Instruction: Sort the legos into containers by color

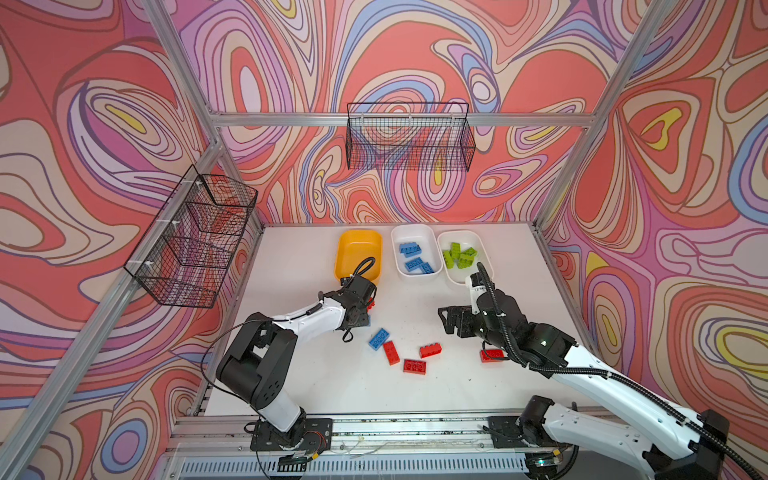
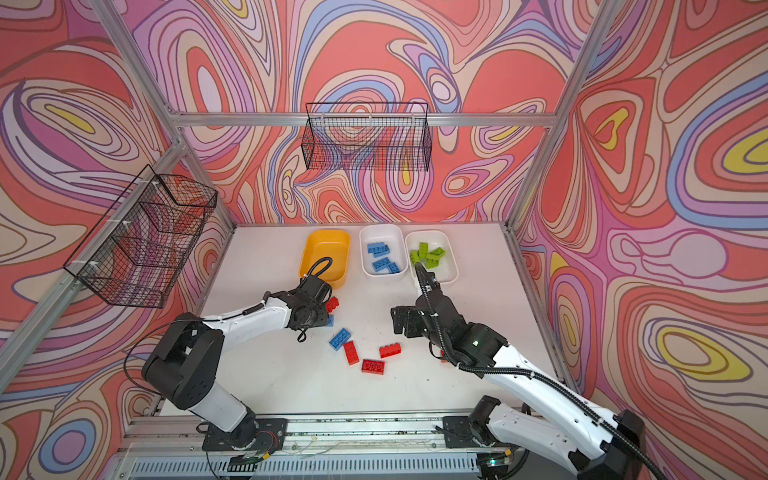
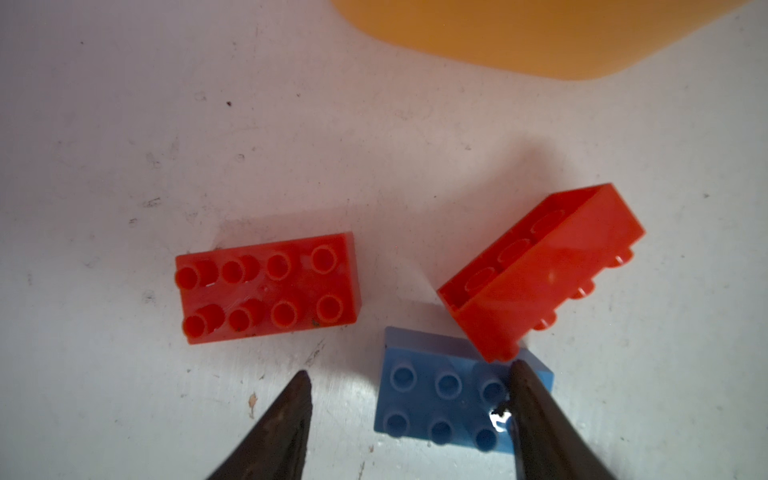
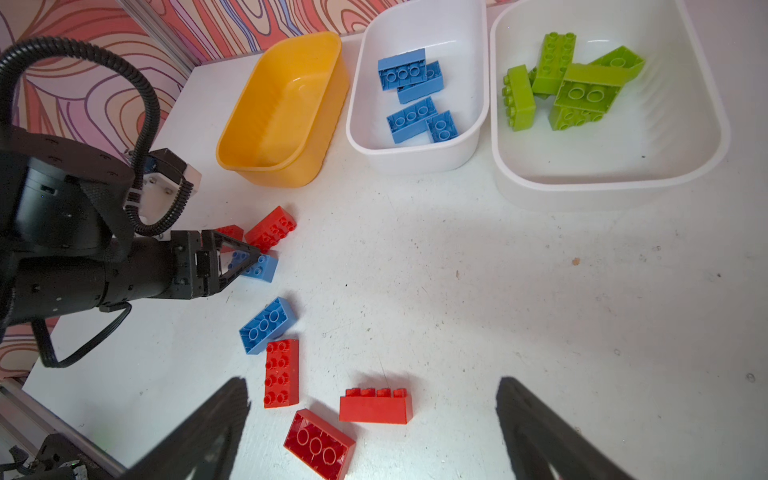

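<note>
1. Swirl-patterned walls enclose a white tabletop. Three tubs line its far edge and loose legos lie mid-surface.
2. Yellow-orange tub, leftmost: empty. By elimination the reds belong here, and none is sorted yet.
3. Left tool, just in front of that tub: jaws part-way apart, holding nothing.
   - Flat red brick: studs up, apart from the others.
   - Blue brick: partly between the fingers, with one finger overlapping its end.
   - Tilted red brick: on its side, one corner apparently resting on the blue brick.
4. Judgement: a grasp is being set up in this cluster, but the target is uncertain. Closing as placed would catch the blue brick off-centre and probably topple the tilted red brick. Better to centre over one brick, jaws square across its narrow width, and descend fully before closing. The flat red brick looks the cleanest pick, with a short carry.
5. Centre: second blue brick just beside a long red brick. Two more reds are nearby.
6. Middle white tub holds blue bricks only. Right white tub holds lime green only.
7. Right tool: jaws wide, empty, near the centre reds. Last red brick lies beneath its arm.
</note>
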`<action>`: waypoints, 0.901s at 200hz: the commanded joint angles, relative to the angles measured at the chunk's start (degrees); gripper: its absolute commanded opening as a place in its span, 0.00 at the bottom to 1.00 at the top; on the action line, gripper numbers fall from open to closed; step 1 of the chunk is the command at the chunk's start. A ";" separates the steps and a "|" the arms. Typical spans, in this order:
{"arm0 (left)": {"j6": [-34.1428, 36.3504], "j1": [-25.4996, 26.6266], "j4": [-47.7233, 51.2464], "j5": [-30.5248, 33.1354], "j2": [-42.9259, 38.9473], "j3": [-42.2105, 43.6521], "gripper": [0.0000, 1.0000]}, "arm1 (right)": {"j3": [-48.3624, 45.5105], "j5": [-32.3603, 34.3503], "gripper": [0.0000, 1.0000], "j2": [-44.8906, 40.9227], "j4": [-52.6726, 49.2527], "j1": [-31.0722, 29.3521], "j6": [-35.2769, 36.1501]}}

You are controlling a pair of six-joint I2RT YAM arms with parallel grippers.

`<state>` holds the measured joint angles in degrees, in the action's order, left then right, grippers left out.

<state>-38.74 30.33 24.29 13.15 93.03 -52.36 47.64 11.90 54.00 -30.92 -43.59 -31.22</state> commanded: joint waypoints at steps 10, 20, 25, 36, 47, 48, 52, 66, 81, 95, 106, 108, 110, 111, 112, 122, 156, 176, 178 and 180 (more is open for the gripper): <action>0.77 0.59 5.73 -1.50 -0.90 1.19 0.71 | -1.04 1.46 0.98 -0.65 -0.56 -0.25 -0.46; 0.90 0.74 5.92 -1.54 -1.97 0.80 0.74 | -1.05 1.46 0.98 -0.64 -0.46 -0.26 -0.46; 1.10 0.83 6.07 -1.55 -2.37 0.49 0.75 | -1.06 1.45 0.98 -0.65 -0.55 -0.25 -0.50; 1.47 0.96 6.58 -1.65 -3.07 -0.40 0.77 | -1.04 1.46 0.98 -0.65 -0.48 -0.26 -0.42; 1.83 1.15 7.31 -2.02 -3.58 -1.34 0.77 | -1.05 1.46 0.98 -0.77 -0.55 -0.25 -0.54; 1.83 1.14 7.33 -2.05 -3.57 -1.39 0.78 | -1.05 1.46 0.98 -0.80 -0.59 -0.26 -0.52; 1.93 1.26 7.47 -2.24 -3.65 -1.76 0.78 | -1.06 1.45 0.98 -0.90 -0.63 -0.26 -0.59; 2.49 1.89 8.12 -2.66 -3.80 -2.84 0.78 | -1.14 1.50 0.98 -1.09 -0.67 -0.21 -0.57; 3.10 2.77 8.41 -2.69 -3.51 -3.90 0.78 | -1.14 1.72 0.98 -1.22 -0.75 -0.26 -0.65; 4.15 3.37 7.62 -3.18 -2.99 -4.33 0.78 | -1.23 1.69 0.98 -1.39 -0.77 -0.26 -0.73; 5.54 3.51 6.50 -4.33 -2.45 -4.40 0.78 | -1.19 1.66 0.98 -1.44 -0.95 -0.22 -0.76; 5.88 3.55 6.23 -4.64 -2.27 -4.39 0.78 | -1.22 1.71 0.98 -1.44 -1.02 -0.25 -0.77; 6.25 3.52 6.04 -4.98 -2.14 -4.41 0.78 | -1.23 1.72 0.98 -1.44 -1.04 -0.26 -0.72; 6.41 3.52 5.94 -5.15 -2.06 -4.37 0.78 | -1.23 1.72 0.98 -1.44 -1.10 -0.26 -0.70; 6.58 3.51 5.90 -5.28 -1.98 -4.35 0.78 | -1.23 1.72 0.98 -1.44 -1.09 -0.26 -0.74; 7.29 3.52 6.40 -5.58 -0.69 -5.23 0.78 | -1.12 1.75 0.98 -1.48 -1.35 -0.26 -0.77; 3.94 3.52 8.88 -4.96 3.14 -7.36 0.79 | -1.05 2.42 0.98 -1.74 -1.79 -0.26 -0.70; 1.04 3.51 8.75 -4.86 3.46 -7.43 0.78 | -1.11 2.60 0.98 -1.88 -1.59 -0.26 -0.70; 0.84 3.53 8.71 -4.99 3.53 -7.48 0.77 | -1.07 2.60 0.98 -1.88 -1.56 -0.24 -0.69; 0.61 3.52 8.68 -5.11 3.55 -7.49 0.77 | -1.10 2.60 0.98 -1.79 -1.48 -0.26 -0.68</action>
<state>-34.57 33.80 30.57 8.19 95.79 -58.67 47.22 12.97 53.10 -31.64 -43.59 -31.24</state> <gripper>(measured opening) 0.783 0.982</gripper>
